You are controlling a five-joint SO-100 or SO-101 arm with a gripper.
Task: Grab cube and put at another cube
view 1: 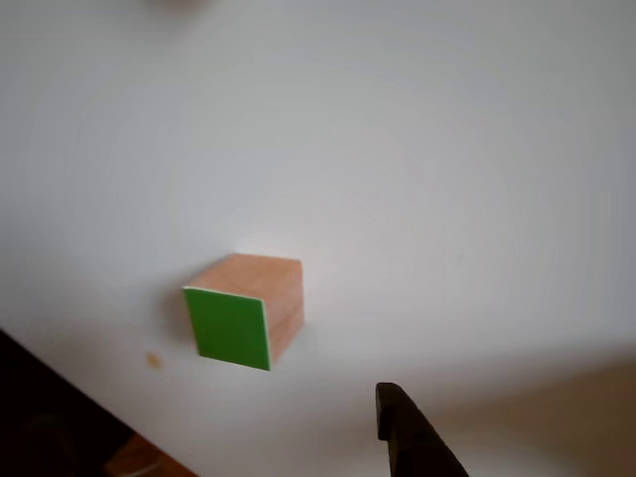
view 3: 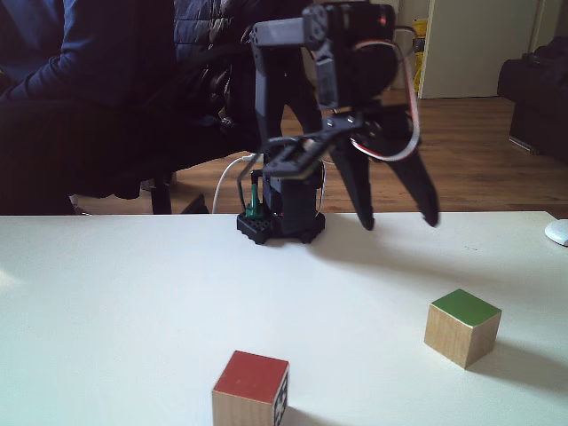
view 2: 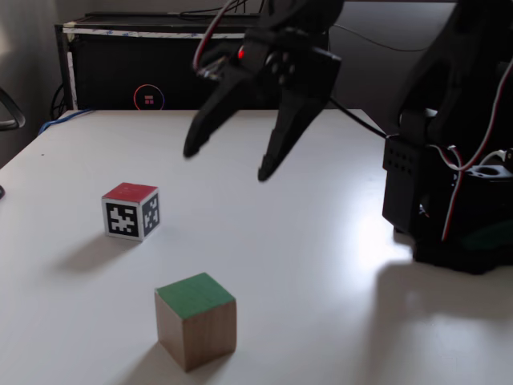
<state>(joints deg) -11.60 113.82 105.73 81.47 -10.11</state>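
The wood cube (view 2: 196,321) stands near the table's front edge in a fixed view, green face up; it also appears as the wood cube (view 3: 461,327) at the right. In the other view this cube (view 1: 243,313) turns its green face toward the camera, and one dark finger (view 1: 409,435) pokes in from the bottom, apart from it. The marker cube (view 2: 131,210), red on top with black-and-white pixel sides, sits further left; it is also seen as the marker cube (view 3: 251,390). My gripper (view 2: 228,160) hangs open above the table, holding nothing, and the gripper (view 3: 399,220) is behind and above the wood cube.
The arm's black base (view 2: 449,200) stands at the right on the white table (view 2: 321,265). A black box (view 2: 144,72) lines the back edge. A seated person in dark clothes (view 3: 89,89) is behind the table. A white object (view 3: 557,232) lies at the right edge.
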